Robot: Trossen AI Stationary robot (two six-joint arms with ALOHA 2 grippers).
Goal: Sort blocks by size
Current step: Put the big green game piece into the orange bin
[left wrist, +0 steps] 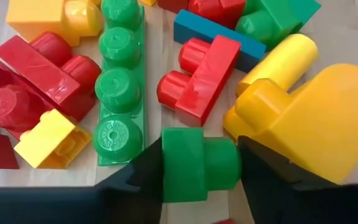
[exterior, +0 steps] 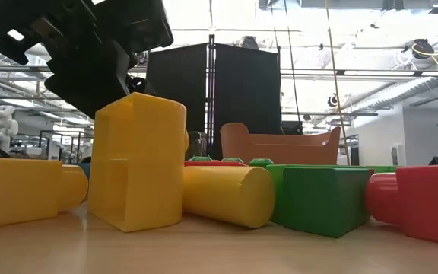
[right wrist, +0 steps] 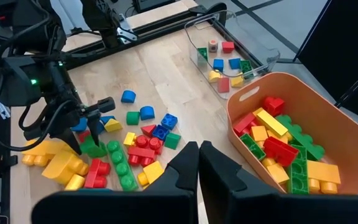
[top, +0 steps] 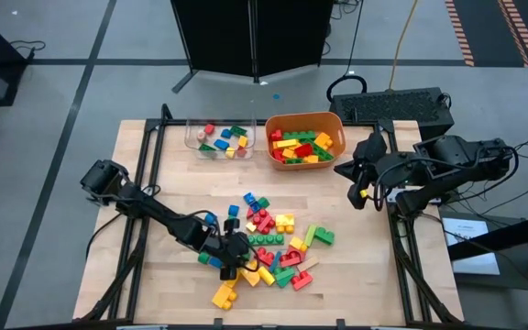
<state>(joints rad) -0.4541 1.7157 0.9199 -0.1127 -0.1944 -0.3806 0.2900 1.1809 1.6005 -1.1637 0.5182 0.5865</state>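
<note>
**Left gripper closes around a small green block in the loose pile**

The left gripper (top: pixel 231 259) is down in the scatter of blocks (top: pixel 269 240) on the near half of the wooden table (top: pixel 356 266). In the left wrist view its two dark fingers (left wrist: pixel 135 177) sit on either side of a small green block (left wrist: pixel 197 163) with one stud, partly closed and touching its sides; the block lies on the table, so a firm hold cannot be confirmed. Just beside it lie a long green four-stud brick (left wrist: pixel 120 84), a red two-stud brick (left wrist: pixel 201 78) and a large yellow block (left wrist: pixel 309 118). Faint raised lettering rings the top of the nearest green stud, too small to read.

More blocks fill the orange tub (top: pixel 305 139) and the clear plastic tray (top: pixel 221 137) at the far edge of the table.

The right gripper (top: pixel 367 188) hangs above the table's right edge, its fingers (right wrist: pixel 182 165) pressed together and holding nothing.
</note>
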